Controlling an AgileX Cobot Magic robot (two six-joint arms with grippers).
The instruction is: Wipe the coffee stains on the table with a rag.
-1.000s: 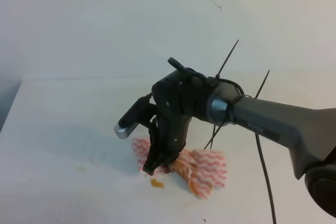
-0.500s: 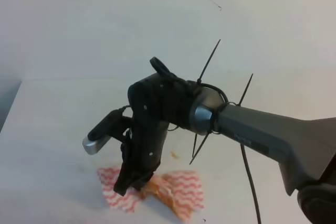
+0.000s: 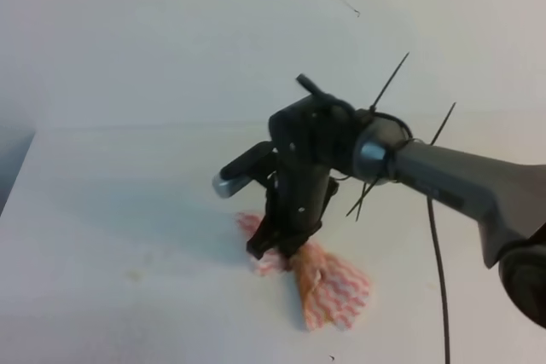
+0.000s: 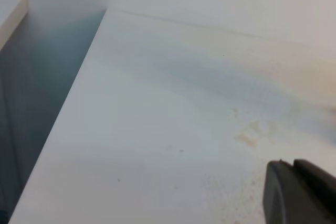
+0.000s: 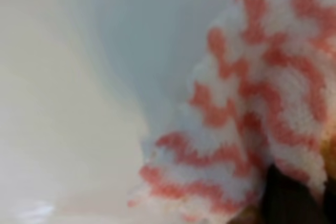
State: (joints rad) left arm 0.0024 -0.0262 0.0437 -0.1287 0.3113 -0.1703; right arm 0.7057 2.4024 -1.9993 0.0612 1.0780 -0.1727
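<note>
Mid-wipe: my right fingers [image 3: 275,249] are pinched tight on the rag [image 3: 328,283], pressed to the tabletop [image 3: 102,210] near centre. No wet puddle visible, only faint coffee stains [image 4: 251,135] to the left. Next: drag the rag left over them. Can't tell my left fingers' [image 4: 299,192] state.

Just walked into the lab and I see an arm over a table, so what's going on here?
The robot's right gripper is shut on the rag, a pink-and-white zigzag cloth with orange-brown staining, pressed down on the white table. It looks like a wiping job. No glossy puddle is visible; only faint brownish smudges show on the tabletop, and anything under the cloth is hidden. The left gripper barely shows at the edge of its own camera view, away from the cloth.
</note>
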